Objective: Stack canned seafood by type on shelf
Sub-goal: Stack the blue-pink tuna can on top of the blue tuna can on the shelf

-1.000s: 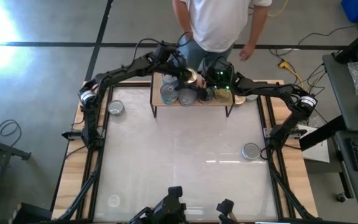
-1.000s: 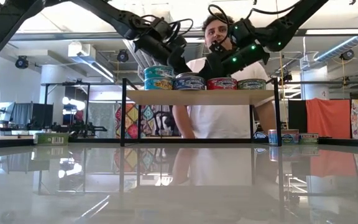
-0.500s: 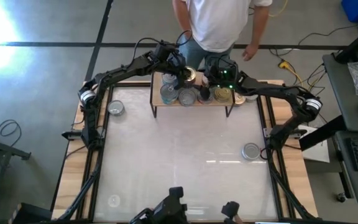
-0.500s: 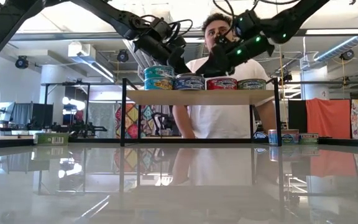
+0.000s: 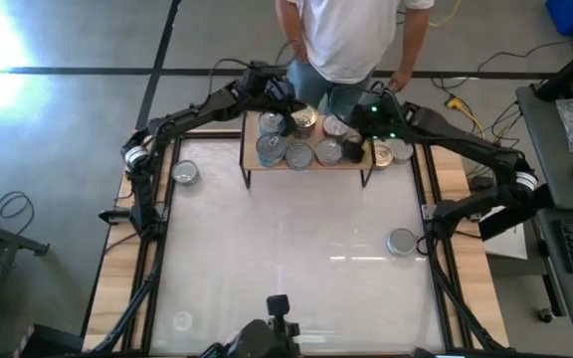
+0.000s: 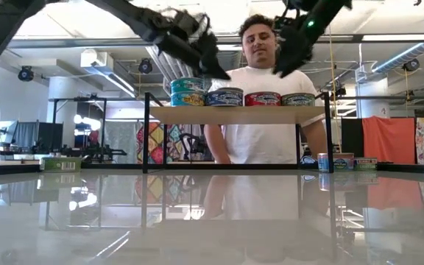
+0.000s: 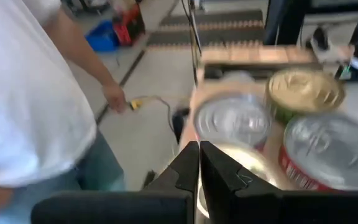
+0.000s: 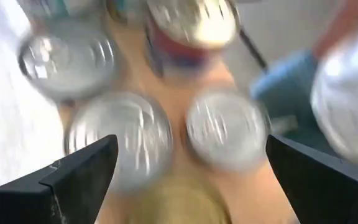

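Your tins (image 5: 299, 151) are packed tight on the shelf (image 5: 252, 167), a few more sit out on the desk (image 5: 286, 259). Right pincer (image 5: 358, 127) hangs wide open and empty over the shelf's right end, left pincer (image 5: 288, 99) is clamped shut on nothing at the back edge. Drop either one carelessly and you'll likely knock a neighbour off, right by that person (image 5: 351, 35).
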{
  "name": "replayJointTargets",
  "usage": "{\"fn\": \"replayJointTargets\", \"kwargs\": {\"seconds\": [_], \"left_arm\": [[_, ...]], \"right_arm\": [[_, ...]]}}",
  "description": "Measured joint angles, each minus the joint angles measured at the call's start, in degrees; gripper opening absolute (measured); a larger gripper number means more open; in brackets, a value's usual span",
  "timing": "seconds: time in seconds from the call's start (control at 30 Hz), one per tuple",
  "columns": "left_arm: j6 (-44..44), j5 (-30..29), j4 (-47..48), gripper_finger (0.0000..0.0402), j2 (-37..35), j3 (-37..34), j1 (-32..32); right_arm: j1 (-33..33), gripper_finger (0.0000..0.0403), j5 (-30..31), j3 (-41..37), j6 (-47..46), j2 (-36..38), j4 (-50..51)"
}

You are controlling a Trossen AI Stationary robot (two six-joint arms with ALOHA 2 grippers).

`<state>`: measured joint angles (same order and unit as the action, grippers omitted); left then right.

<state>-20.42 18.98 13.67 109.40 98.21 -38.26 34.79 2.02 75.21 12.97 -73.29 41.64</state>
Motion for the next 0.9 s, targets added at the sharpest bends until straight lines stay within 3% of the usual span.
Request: {"fn": "replayJointTargets", "kwargs": {"seconds": [0.23,0.37,0.7,0.9], "left_arm": [[-1.5,1.9,6.5,0.0,-5.4,0.0,0.7],[-1.6,8.1,9.0,0.0,-11.3,-1.5,2.1],[-1.6,9.3,1.8,0.0,-30.1,-23.0,10.0],[-0.9,7.2,-1.8,0.0,-38.8,-35.1,15.9]], "right_arm": [[0.1,0.0397,11.0,4.3,-7.2,2.9,21.5],[-0.6,0.0367,11.6,0.2,-9.6,7.0,24.7],[-3.8,0.0211,11.5,-16.8,-7.2,16.7,23.5],[-3.8,0.0107,12.4,-24.3,4.7,16.5,21.8]]}}
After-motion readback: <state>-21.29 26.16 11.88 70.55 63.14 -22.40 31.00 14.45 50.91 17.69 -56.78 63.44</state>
